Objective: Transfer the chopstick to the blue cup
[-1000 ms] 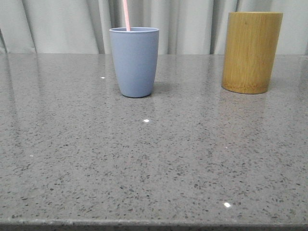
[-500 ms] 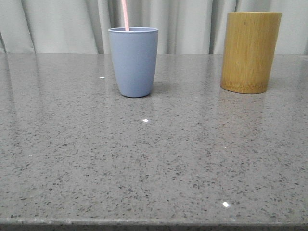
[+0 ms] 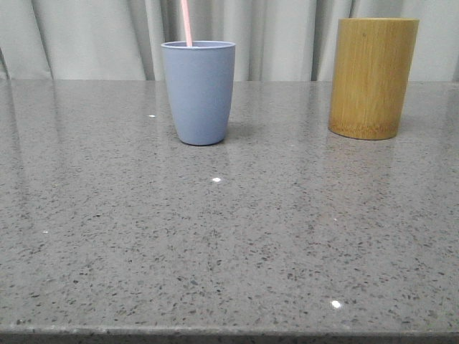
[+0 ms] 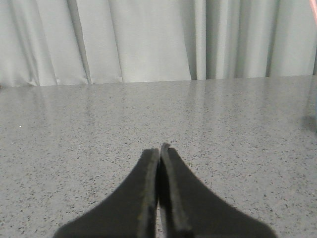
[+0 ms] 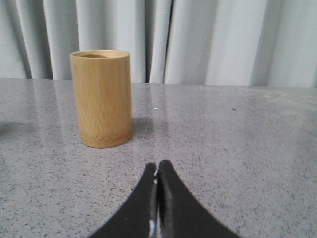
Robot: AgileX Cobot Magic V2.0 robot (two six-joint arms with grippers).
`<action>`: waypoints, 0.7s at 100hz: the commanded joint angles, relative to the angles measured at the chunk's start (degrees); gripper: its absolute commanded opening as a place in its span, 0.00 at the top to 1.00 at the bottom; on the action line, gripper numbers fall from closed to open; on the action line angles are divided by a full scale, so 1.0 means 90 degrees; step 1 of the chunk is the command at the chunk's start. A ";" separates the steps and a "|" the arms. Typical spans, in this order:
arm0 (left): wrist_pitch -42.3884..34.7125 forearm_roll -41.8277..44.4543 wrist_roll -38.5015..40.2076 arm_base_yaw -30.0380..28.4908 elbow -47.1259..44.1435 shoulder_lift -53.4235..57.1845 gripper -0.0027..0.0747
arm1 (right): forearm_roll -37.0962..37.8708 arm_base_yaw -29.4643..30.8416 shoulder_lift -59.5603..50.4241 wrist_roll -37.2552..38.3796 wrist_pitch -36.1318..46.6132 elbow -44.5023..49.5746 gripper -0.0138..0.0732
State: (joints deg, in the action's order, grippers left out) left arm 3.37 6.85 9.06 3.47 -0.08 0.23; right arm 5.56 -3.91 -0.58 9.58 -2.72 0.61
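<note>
Chopstick (image 3: 187,23) stands in blue cup (image 3: 199,92), lower part hidden, top cut off by frame. Bamboo holder (image 3: 372,77) well apart. Left gripper (image 4: 159,154) and right gripper (image 5: 157,171) clenched, empty.

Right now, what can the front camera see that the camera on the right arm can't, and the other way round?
The front view has the blue cup with the pink chopstick standing in it. The right wrist view has the right gripper, its jaws pressed together with nothing between them. Both take in the bamboo holder, the speckled grey table and the pale curtain behind.
</note>
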 commanded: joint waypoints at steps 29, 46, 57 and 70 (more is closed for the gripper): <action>-0.0529 0.0007 0.0028 -0.0004 -0.0059 0.0224 0.99 | -0.0107 0.0133 -0.0134 -0.0065 0.0897 0.0104 0.92; -0.0529 0.0007 0.0028 -0.0004 -0.0059 0.0224 0.99 | -0.0107 0.0133 -0.0134 -0.0065 0.0897 0.0104 0.92; -0.0529 0.0007 0.0028 -0.0004 -0.0059 0.0224 0.99 | -0.0107 0.0133 -0.0134 -0.0065 0.0897 0.0104 0.92; -0.0529 0.0007 0.0028 -0.0004 -0.0059 0.0224 0.99 | -0.0107 0.0133 -0.0134 -0.0065 0.0897 0.0104 0.92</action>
State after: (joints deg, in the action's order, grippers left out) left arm 3.37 6.85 9.06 3.47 -0.08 0.23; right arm 4.68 -2.95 -0.58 9.58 0.40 1.57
